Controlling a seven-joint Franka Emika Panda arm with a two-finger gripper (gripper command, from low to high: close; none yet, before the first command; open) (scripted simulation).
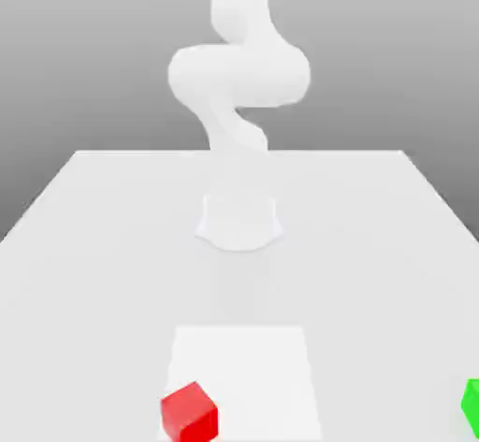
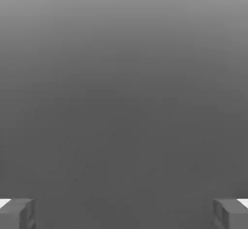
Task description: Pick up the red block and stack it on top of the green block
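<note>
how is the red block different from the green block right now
The red block is bright red; the green block is bright green. The red block sits whole near the exterior view's lower middle, while the green block is cut off at that view's right edge. Both are small plain cubes resting apart on the white table.

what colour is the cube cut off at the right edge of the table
Bright green: the small plain-faced green cube, best seen in the exterior view.

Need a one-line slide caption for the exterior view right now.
White arm upright on table; red block near front, green block apart at the exterior view's right edge.
</note>
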